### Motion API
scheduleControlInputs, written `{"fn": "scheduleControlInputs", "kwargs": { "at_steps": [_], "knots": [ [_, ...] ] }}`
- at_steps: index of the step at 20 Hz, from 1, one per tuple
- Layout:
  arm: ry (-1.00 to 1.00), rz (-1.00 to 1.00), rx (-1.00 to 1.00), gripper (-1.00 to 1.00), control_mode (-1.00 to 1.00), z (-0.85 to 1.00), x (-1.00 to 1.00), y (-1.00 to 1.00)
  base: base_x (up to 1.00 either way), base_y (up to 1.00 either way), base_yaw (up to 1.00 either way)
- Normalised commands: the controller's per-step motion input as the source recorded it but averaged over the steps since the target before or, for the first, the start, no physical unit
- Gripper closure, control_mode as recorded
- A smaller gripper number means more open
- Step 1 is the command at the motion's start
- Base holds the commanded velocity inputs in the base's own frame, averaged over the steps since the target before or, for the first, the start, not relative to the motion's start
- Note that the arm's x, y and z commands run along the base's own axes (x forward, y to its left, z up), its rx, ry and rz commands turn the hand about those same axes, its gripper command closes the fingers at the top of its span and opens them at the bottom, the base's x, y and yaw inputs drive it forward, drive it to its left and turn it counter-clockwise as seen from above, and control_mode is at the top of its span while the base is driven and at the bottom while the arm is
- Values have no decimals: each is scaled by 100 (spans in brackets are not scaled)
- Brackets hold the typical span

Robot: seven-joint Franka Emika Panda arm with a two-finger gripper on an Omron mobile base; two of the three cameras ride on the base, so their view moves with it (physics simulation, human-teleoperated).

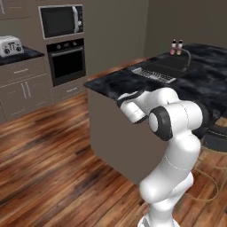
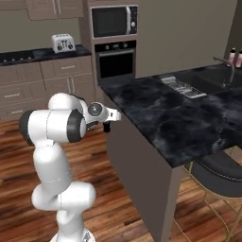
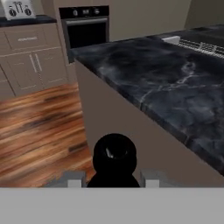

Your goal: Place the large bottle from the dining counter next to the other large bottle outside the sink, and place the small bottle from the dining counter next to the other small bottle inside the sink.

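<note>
Two pink-yellow bottles (image 1: 176, 47) behind sink (image 1: 166, 65).

one dining counter (image 2: 160, 118) of black marble with white veins. one sink (image 1: 170, 65) set into it, with one curved faucet (image 1: 188, 56). one ribbed drain rack (image 1: 153, 75) beside the basin. two tall pink-yellow bottles (image 1: 176, 47) standing side by side past the sink. one small black bottle (image 3: 114, 159) between the fingertips. one microwave (image 1: 61, 20), one oven (image 1: 66, 61) beneath it, one toaster (image 1: 10, 45). one dark-seated stool (image 2: 217, 177) by the counter.
</note>
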Motion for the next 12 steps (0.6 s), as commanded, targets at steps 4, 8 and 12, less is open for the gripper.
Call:
{"fn": "scheduleControlInputs", "kwargs": {
  "at_steps": [4,8,12],
  "knots": [
    [0,0,0,100,100,0,0,0,27,99,0],
    [0,0,0,100,100,0,0,0,45,99,0],
    [0,0,0,100,100,0,0,0,57,91,-2]
  ]
}}
